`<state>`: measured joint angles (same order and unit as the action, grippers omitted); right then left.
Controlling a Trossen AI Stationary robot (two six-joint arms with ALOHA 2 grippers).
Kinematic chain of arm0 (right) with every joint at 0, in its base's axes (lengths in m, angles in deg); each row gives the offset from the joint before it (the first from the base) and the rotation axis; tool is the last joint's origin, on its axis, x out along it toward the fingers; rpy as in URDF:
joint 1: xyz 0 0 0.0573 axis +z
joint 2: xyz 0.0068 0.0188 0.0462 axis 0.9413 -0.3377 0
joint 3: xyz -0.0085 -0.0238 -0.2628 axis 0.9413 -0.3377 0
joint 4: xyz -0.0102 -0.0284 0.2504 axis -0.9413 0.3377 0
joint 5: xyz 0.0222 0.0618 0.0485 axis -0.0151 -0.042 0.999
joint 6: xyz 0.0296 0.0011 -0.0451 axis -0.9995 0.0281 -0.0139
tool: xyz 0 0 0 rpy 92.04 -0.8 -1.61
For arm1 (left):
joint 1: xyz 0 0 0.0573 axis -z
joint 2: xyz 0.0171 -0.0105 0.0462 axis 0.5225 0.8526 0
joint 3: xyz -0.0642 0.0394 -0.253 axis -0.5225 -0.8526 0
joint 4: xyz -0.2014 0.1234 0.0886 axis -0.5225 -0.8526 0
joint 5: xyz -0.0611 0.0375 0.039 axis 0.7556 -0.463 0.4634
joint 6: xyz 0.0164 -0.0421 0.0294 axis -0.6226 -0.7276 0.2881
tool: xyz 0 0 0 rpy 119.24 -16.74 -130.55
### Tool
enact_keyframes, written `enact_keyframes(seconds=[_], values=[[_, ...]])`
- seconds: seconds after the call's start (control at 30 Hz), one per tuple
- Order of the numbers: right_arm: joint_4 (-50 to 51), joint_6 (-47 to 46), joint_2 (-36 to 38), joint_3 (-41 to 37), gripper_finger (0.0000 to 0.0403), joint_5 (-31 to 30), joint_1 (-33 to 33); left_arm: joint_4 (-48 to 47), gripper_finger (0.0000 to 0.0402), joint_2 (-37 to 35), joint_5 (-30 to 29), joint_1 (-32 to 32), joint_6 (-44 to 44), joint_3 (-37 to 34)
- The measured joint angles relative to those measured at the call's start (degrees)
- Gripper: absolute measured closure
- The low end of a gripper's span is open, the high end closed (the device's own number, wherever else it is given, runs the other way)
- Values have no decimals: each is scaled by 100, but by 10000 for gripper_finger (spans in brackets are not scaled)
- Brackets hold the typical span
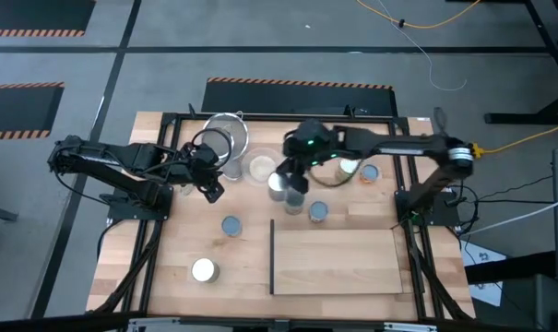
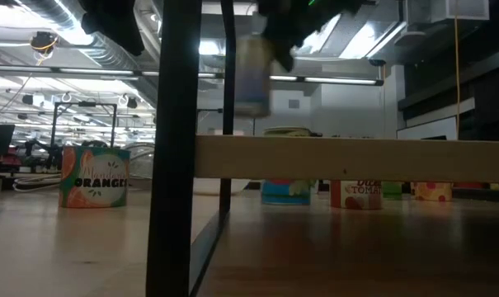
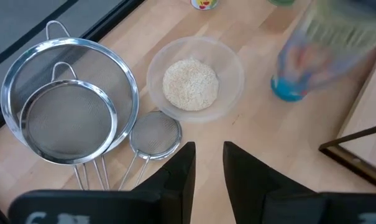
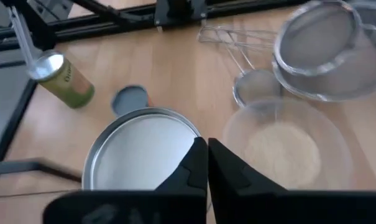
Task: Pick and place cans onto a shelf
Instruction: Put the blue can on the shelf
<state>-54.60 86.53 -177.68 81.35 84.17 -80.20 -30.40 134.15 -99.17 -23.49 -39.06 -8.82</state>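
My right gripper (image 1: 295,178) is over the table's middle, shut on a silver-topped can (image 1: 279,184), which shows blurred and high in the low view (image 2: 251,74). My left gripper (image 1: 209,182) is open and empty beside the strainers. The shelf (image 1: 338,263), a light-wood panel with a dark upright edge (image 1: 272,258), lies at the near middle with nothing on it. Other cans stand on the table: a blue-topped one (image 1: 231,226), a white-topped one (image 1: 203,269), one (image 1: 318,212) near the shelf's far edge and two (image 1: 369,172) at the far right. My right gripper pinches the can at the rim of its top (image 4: 194,138) between its two fingers, which come from above. The can hangs below the fingers, about upright and lifted clear of the table (image 2: 251,74).
Metal mesh strainers (image 1: 225,138) and a clear bowl of grains (image 1: 262,168) stand at the far middle, between the two grippers. A black frame runs round the table. The shelf's wooden edge (image 2: 356,157) crosses the low view.
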Motion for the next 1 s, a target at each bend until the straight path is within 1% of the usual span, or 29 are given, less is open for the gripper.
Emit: enact_keyframes(seconds=[0.1, 0.23, 0.33, 0.43, 0.57, 0.7, 0.9, 1.0], values=[[436, -313, 572, 2, 402, -216, 6, 15, 324, 0, -7, 1, 141, 0], [965, -954, 1178, 4, 402, -295, 70, 21, 325, 2, -17, 0, 146, 0], [1362, -1497, 1593, 12, 402, -391, 305, 19, 327, 2, -25, 0, 146, 0], [1966, -2135, 1885, 15, 403, -770, 713, 21, 324, 1, -61, 0, 148, 0], [2872, -3295, 2108, 15, 403, -1533, 1503, 27, 325, 2, -180, 0, 153, 0], [3587, -4690, 2111, 9, 403, -2230, 2486, 25, 326, -1, -257, 0, 153, 0], [3979, -6633, 1988, -25, 403, -3460, 3973, 53, 325, 2, -257, 0, 155, 0], [3985, -7444, 1873, -185, 403, -3858, 4620, 58, 326, 1, -256, 0, 186, 0]])
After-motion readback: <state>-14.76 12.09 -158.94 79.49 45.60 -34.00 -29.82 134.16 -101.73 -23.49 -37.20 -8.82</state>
